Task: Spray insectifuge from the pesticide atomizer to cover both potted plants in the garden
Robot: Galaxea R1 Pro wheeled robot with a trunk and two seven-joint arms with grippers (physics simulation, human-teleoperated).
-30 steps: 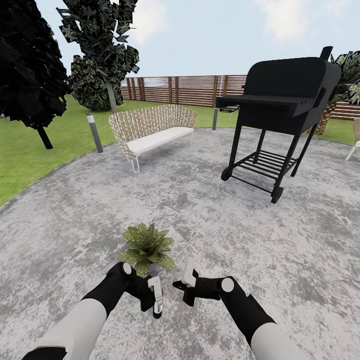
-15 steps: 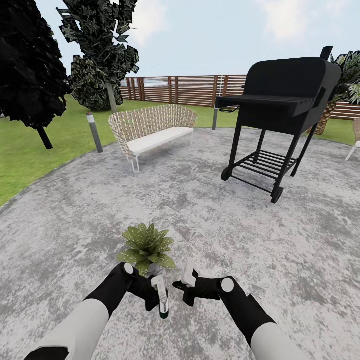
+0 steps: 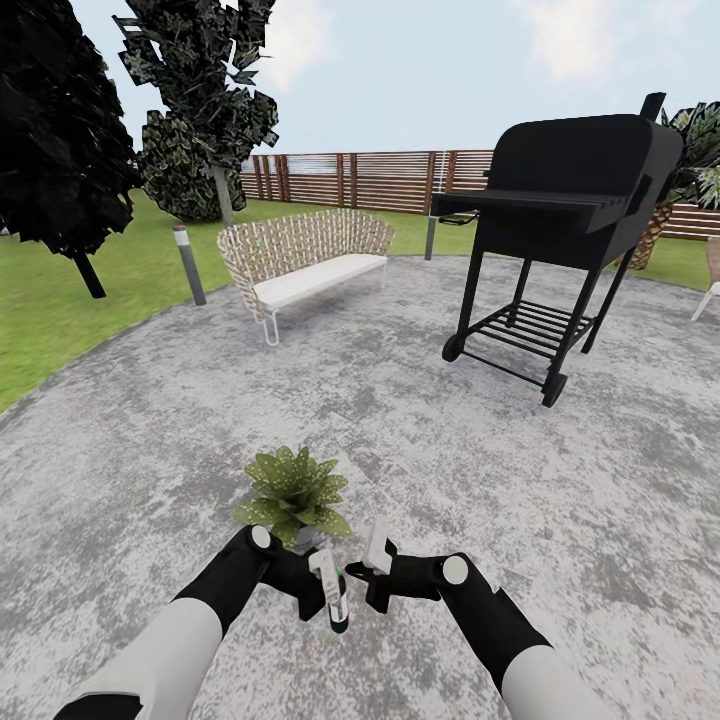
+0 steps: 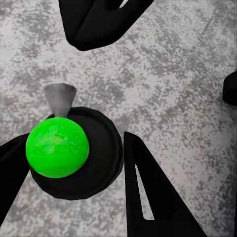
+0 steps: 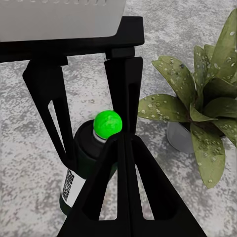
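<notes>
Patio stone is spreading across the head view, and the potted plant [image 3: 293, 493] is sitting on the round grey patio [image 3: 560, 480], well short of the black grill [image 3: 570, 200] and the wicker bench [image 3: 300, 255]. Just nearer the robot than the plant, the left gripper [image 3: 318, 588] is gripping the pesticide atomizer [image 3: 331, 592], dark cap nearest the plant and dark body slanting down toward the robot. Beside the bottle, the right gripper [image 3: 372, 570] is hanging with nothing in it; how wide it stands I cannot tell from here.

Looking along the left gripper [image 4: 74, 163], the dark fingers [image 4: 153, 192] are flanking the atomizer [image 4: 79, 153], seen end-on, with a bright green ball at its top.

Looking along the right gripper [image 5: 123, 148], its fingertips are meeting in front of the bottle [image 5: 81, 168], so it is looking pinched together and empty, with the speckled plant [image 5: 202, 108] and its pale pot just beside.

The bottle is looking light, rigid and smooth-sided, so it is likely to slip or twist; holding the body below the cap is probably the safest place.
</notes>
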